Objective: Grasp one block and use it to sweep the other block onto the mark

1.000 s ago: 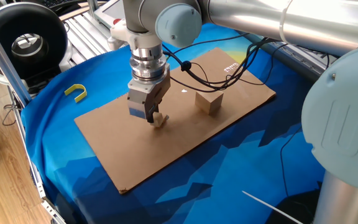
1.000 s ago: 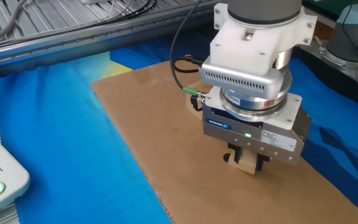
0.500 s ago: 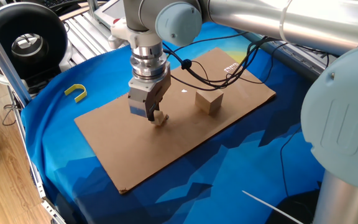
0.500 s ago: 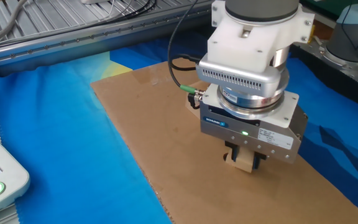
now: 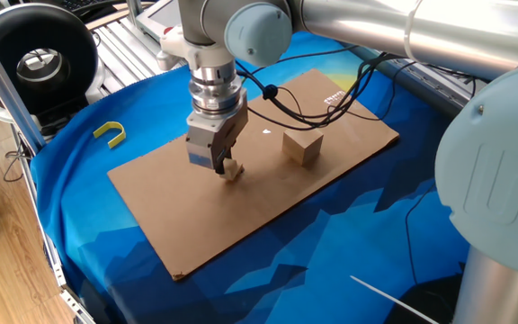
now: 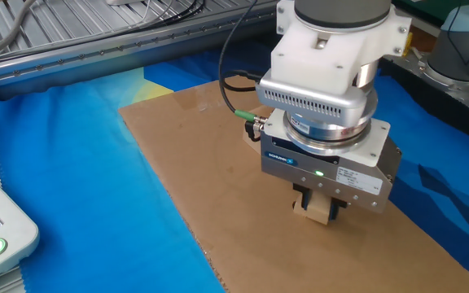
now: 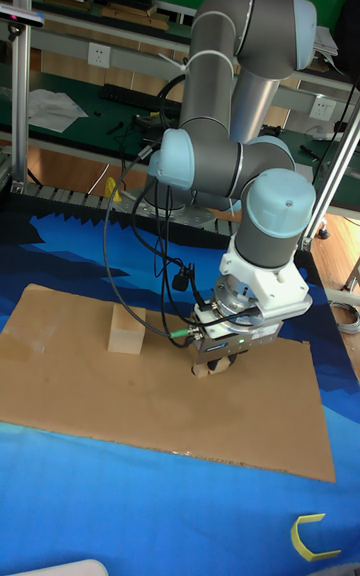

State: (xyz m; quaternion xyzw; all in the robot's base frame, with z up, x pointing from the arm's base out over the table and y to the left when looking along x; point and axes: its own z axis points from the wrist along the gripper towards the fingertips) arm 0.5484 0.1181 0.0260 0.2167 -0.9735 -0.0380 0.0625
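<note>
The hand (image 5: pixel 227 168) stands vertical, low over the brown cardboard sheet (image 5: pixel 165 193), its fingers closed on the mid-sized pale block (image 6: pixel 319 211) — the block rests at or just above the sheet. The big tan cube (image 5: pixel 302 148) sits apart on the same sheet. A blue cloth (image 5: pixel 349 243) covers the tabletop; a yellow hook (image 5: pixel 110 133) lies on it. The mark is visible on the sheet; the tiniest cube is not discernible — possibly hidden by the hand.

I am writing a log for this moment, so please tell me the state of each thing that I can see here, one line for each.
pincer: lowered to the cardboard sheet, shut on the small pale cube
small pale cube: held between the fingers, at the sheet
big tan cube: resting on the sheet, apart from the pincer
cardboard sheet: lying flat on the blue cloth
mark: visible on the sheet
yellow hook: lying on the cloth, off the sheet
</note>
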